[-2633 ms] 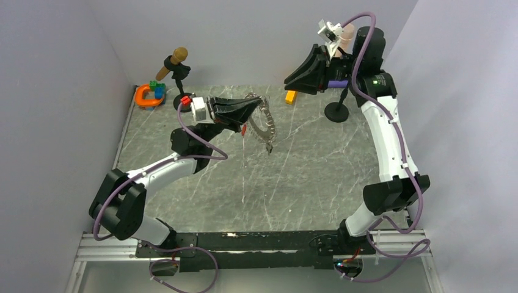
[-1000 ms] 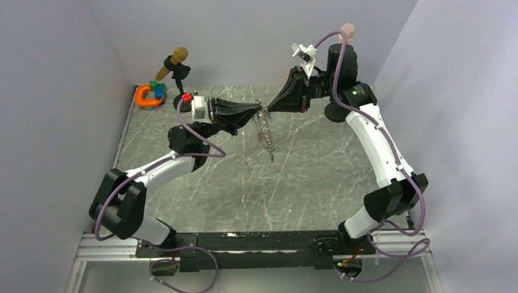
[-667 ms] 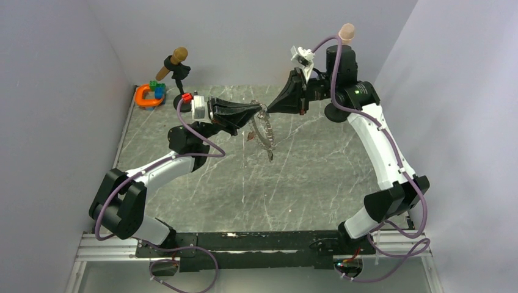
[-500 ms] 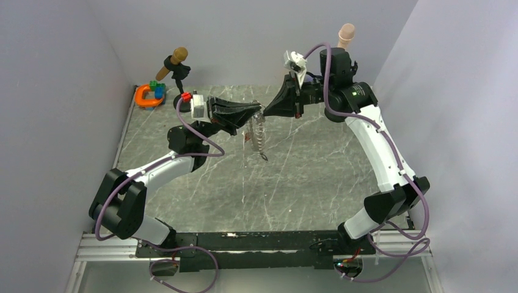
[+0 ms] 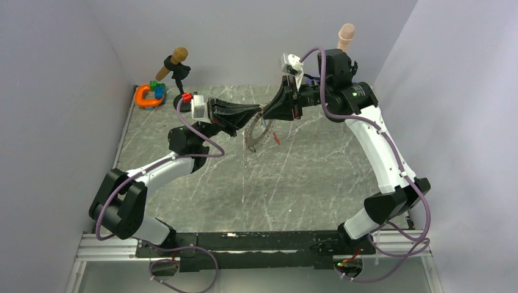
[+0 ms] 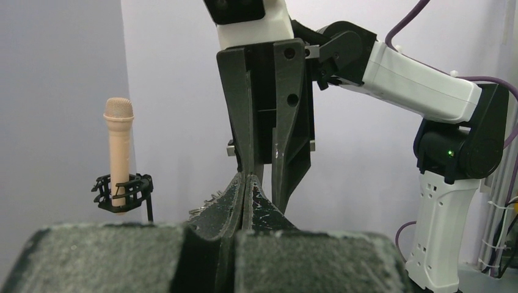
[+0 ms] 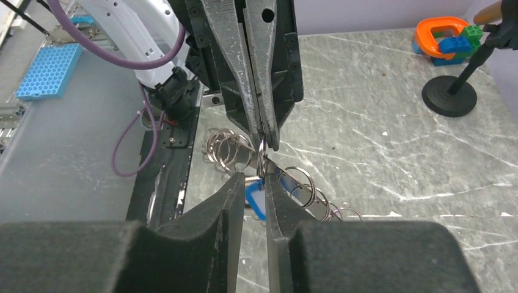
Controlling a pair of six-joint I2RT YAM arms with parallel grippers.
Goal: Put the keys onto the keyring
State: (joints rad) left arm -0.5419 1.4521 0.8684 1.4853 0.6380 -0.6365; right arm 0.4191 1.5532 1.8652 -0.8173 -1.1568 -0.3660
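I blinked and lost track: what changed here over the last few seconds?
The right gripper swung in from the back right to meet the left gripper. The keyring, pinched by the left gripper throughout, swung from hanging nearly edge-on to showing its broad face. The left arm, the orange toy and the brown microphone stayed put.

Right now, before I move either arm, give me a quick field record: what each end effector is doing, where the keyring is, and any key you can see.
left end effector: shut, pinching the keyring at its rim
right end effector: jaws slightly parted, tips right up against the left's
keyring: hangs below the left grip, loops dangling
blue key: sits at the right gap beside the loops; cannot tell whether it is gripped
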